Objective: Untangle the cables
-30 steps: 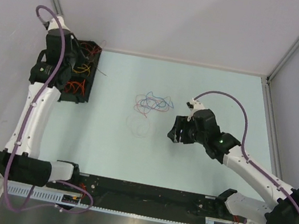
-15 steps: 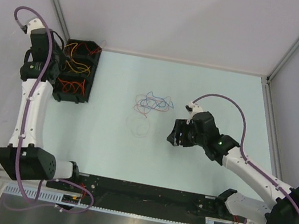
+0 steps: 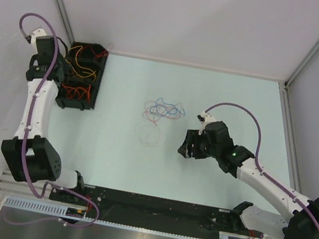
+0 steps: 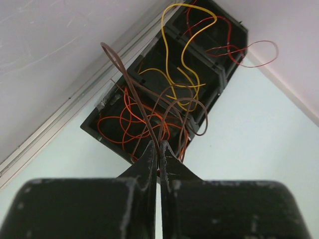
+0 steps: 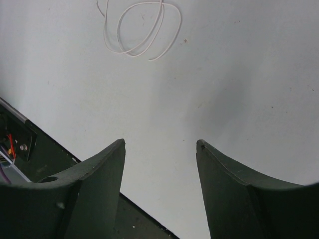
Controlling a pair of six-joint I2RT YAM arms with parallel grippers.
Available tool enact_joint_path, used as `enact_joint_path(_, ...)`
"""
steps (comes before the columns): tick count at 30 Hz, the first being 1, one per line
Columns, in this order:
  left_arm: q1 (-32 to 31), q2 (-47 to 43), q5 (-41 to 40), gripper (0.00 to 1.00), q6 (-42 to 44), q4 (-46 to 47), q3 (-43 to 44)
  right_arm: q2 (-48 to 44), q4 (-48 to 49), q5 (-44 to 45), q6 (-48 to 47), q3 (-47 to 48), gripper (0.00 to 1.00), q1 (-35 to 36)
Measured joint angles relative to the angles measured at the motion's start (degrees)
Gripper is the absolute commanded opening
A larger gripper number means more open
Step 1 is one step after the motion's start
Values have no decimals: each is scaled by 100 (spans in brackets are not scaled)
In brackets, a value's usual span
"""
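**Left pincer clamped on a brown cable at the bin; right pincer spread over the table**

We find the bin (image 3: 78,107), black with three compartments, at the far left corner of the table (image 3: 242,103). The left gripper (image 4: 158,149) hangs over the bin's near end. Its fingers are pressed together and pinch a brown cable (image 4: 128,92). The loops of this cable rise from the fingertips and curl above the bin's near and middle compartments. We cannot tell whether those loops touch the cables lying below them.

Inside the bin we record an orange cable (image 4: 122,122) in the near compartment. A yellow cable (image 4: 183,59) sits in the middle compartment and arches toward the far one. A red cable (image 4: 264,42) lies in the far compartment, with one loop spilling over the rim on the side facing the open table.

To the right of the bin, and well apart from it, a tangle (image 3: 162,109) of blue, red and dark cables lies flat on the table. A pale loop (image 3: 147,135) lies near the tangle on its near side, also well to the right of the bin.

The right gripper (image 3: 187,144) stands farther right of the bin than both, just beside the pale loop. Its fingers are spread and hold nothing. Its wrist view shows bare table between them and the pale loop ahead of the fingertips, not touching them.
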Motion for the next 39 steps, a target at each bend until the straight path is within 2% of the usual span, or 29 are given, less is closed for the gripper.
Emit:
enact_joint_path(14,398,1200,337,0,-153,284,-203,-22,133,-173,-2,-195,63,-61)
enact_joint_path(28,734,1685,852,0,-258,863,-315,-17,332,-341,-2,-326,62,-118)
enact_joint_path(37,789,2057,992,0,-188,828,-341,-13,385,-424,-2,-354,62,-186)
enact_joint_path(39,789,2074,981,6,-151,800,-341,-13,413,-437,-2,-385,62,-205)
